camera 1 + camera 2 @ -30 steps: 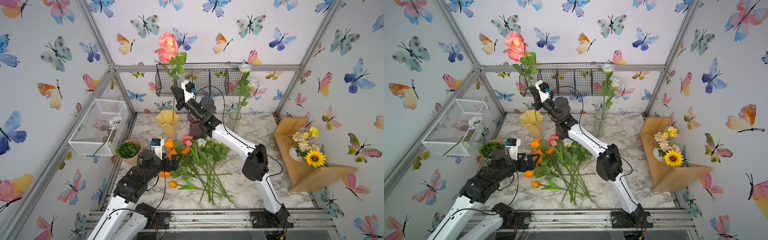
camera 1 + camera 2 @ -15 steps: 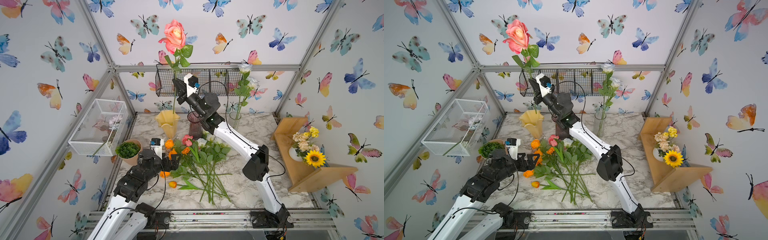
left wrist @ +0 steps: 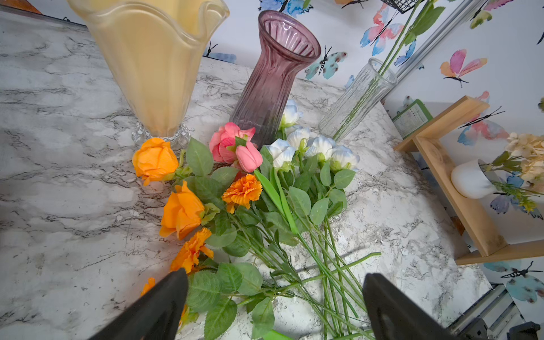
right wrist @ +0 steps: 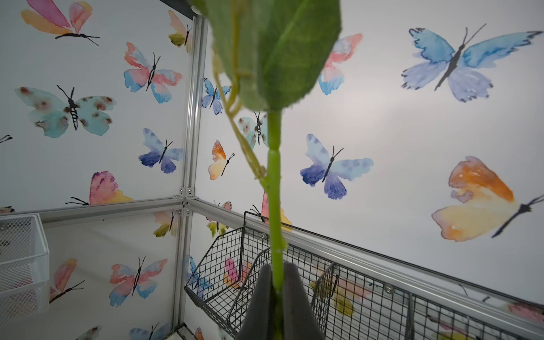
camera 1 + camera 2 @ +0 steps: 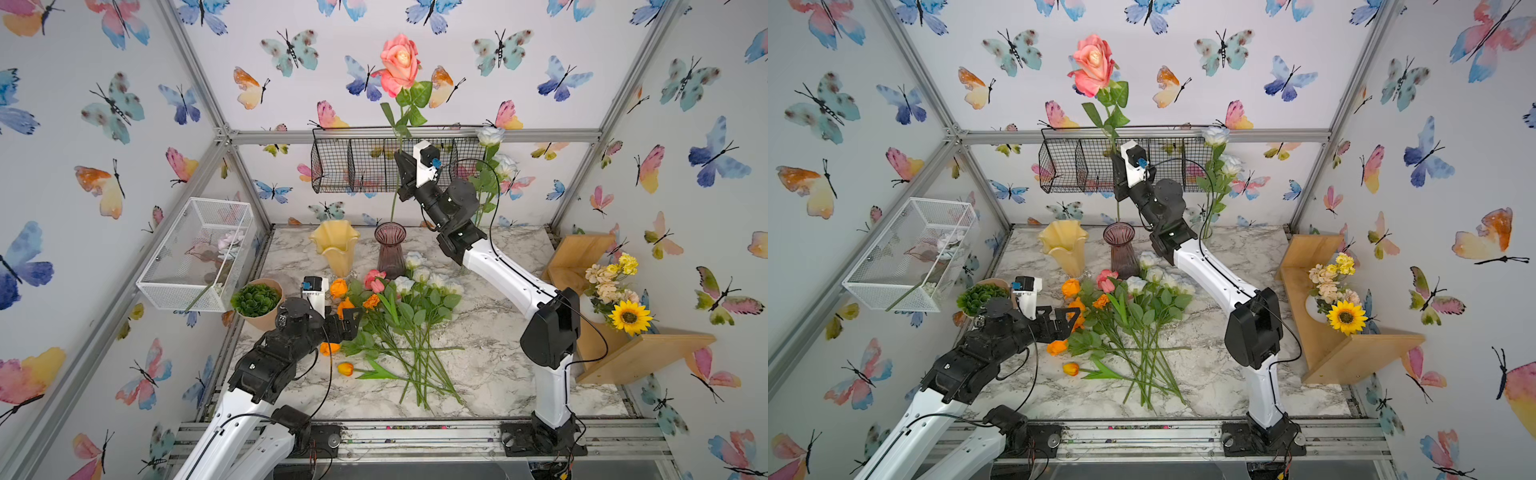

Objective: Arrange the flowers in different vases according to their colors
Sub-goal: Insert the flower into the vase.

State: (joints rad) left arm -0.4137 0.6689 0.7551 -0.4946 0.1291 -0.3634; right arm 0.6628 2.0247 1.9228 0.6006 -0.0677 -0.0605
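Note:
My right gripper point(image 5: 402, 168) point(image 4: 275, 272) is shut on the green stem of a tall pink rose point(image 5: 400, 62), held upright high near the back wall. The stem's lower end hangs just above the purple ribbed vase point(image 5: 390, 249). The creamy yellow vase point(image 5: 336, 249) stands to its left. The clear vase point(image 5: 1204, 230) behind my right arm holds white-blue roses point(image 5: 1217, 137). The other flowers point(image 5: 399, 316) lie piled on the marble table: orange, pink and white-blue. My left gripper point(image 5: 350, 323) point(image 3: 273, 282) hovers open over the pile's left side, nothing between its fingers.
A succulent in a tan pot point(image 5: 255, 301) stands left of my left arm. A white mesh basket point(image 5: 195, 253) hangs on the left wall and a black wire basket point(image 5: 357, 166) on the back wall. A wooden shelf point(image 5: 623, 357) with a sunflower bouquet is at the right.
My right gripper has carried the pink rose up and to the right, from over the yellow vase to over the purple one. The left arm has not moved.

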